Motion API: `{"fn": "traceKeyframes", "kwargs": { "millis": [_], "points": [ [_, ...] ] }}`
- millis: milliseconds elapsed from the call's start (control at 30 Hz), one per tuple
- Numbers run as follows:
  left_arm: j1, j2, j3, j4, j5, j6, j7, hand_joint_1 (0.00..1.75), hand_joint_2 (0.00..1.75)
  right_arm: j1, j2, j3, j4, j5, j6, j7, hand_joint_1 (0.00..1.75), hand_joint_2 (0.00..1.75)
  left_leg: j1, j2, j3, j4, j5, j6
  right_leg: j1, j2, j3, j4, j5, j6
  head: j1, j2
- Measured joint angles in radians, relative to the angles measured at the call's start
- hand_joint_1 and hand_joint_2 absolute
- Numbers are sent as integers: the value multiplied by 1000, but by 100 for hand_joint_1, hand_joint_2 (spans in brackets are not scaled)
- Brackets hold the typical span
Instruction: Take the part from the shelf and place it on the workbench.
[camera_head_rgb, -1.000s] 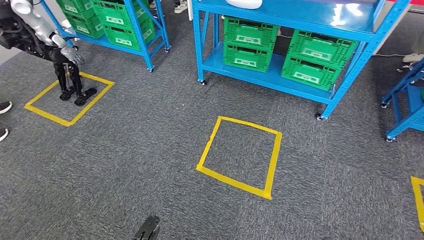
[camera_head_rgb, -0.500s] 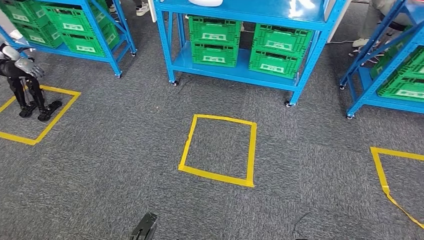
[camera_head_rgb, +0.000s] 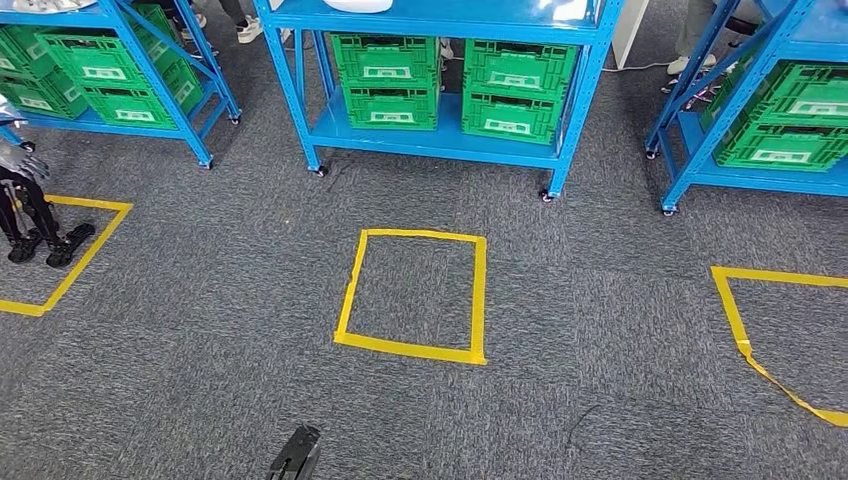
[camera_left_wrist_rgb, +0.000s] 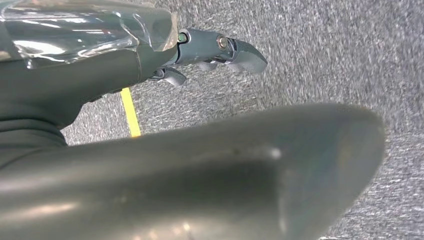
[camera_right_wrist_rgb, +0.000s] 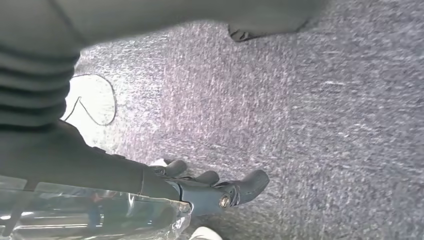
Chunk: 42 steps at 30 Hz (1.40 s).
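The left hand (camera_left_wrist_rgb: 220, 52) hangs over the grey carpet, fingers loosely curled, holding nothing; the right hand (camera_right_wrist_rgb: 215, 187) likewise, empty, fingers apart. The part is probably the white rounded object (camera_head_rgb: 358, 5) on the top of the far middle blue metal shelf (camera_head_rgb: 440, 140), cut off by the frame; it looks smooth, rigid and light, best taken across its body. Three shelves stand far; four green plastic crates (camera_head_rgb: 390, 62) sit in the middle one; three yellow tape squares (camera_head_rgb: 412, 295) mark the floor.
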<state>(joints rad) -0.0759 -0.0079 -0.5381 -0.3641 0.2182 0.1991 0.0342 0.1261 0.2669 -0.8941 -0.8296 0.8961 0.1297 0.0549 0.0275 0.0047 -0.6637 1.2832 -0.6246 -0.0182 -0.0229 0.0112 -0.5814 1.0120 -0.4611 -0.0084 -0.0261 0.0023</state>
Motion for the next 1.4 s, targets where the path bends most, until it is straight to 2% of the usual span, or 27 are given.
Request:
{"fn": "traceKeyframes", "kwargs": {
  "millis": [33, 100, 133, 167, 267, 300, 367, 567, 1400],
  "points": [
    [1, 0, 0, 0, 0, 0, 0, 0, 0, 0, 0, -2, 1, 0, 0, 0, 0, 175, -3, -1, 17, -34, 25, 9, 5, 4, 0, 0, 1, -2, 0, 0],
    [0, 2, 1, 0, 0, 0, 0, 0, 0, 0, 2, -4, 3, 0, 0, 0, 0, 175, -15, -6, 89, -170, 88, 37, 11, 11, 0, 0, 4, -3, 1, 0],
    [0, 3, 1, 0, -1, 0, 0, 0, 0, -1, 3, -5, 4, 0, -1, 1, 0, 175, -22, -6, 117, -227, 109, 51, 13, 13, 1, -1, 5, -3, 2, 0],
    [-1, 4, 2, 0, -1, 0, 0, 0, 0, -2, 5, -7, 5, 1, -2, 3, 0, 175, -28, -5, 134, -263, 119, 58, 15, 13, -1, 0, 6, -3, 3, 0],
    [-1, 2, 4, 0, -3, 1, 0, 0, 0, -5, 6, -12, 9, 11, -3, 13, 0, 175, -34, -1, 135, -283, 126, 25, 16, 11, -9, 3, 7, -3, 4, 0],
    [-1, 2, 6, 0, -4, 1, 1, 0, 0, -7, 6, -14, 10, 14, -3, 14, 0, 175, -35, -1, 133, -283, 127, 18, 14, 11, -10, 3, 8, -2, 4, 0],
    [-1, 1, 10, 1, -4, 2, 1, 0, 0, -10, 7, -15, 13, 16, -2, 14, 0, 175, -36, -1, 132, -283, 130, 25, 11, 11, -10, 1, 11, 2, 4, 0],
    [0, -1, 23, 1, -3, 2, 2, 0, 0, -22, 4, -16, 19, 16, 6, 12, 0, 175, -41, -1, 131, -282, 132, 30, 6, 11, -10, -1, 16, 9, 4, 0],
    [37, -11, 76, 7, 21, 18, 16, 0, 0, -26, -14, 6, 54, 40, 39, -2, 0, 175, -42, -1, 131, -282, 132, 31, 6, 11, -11, -1, 16, 9, 4, 0]
  ]
}}
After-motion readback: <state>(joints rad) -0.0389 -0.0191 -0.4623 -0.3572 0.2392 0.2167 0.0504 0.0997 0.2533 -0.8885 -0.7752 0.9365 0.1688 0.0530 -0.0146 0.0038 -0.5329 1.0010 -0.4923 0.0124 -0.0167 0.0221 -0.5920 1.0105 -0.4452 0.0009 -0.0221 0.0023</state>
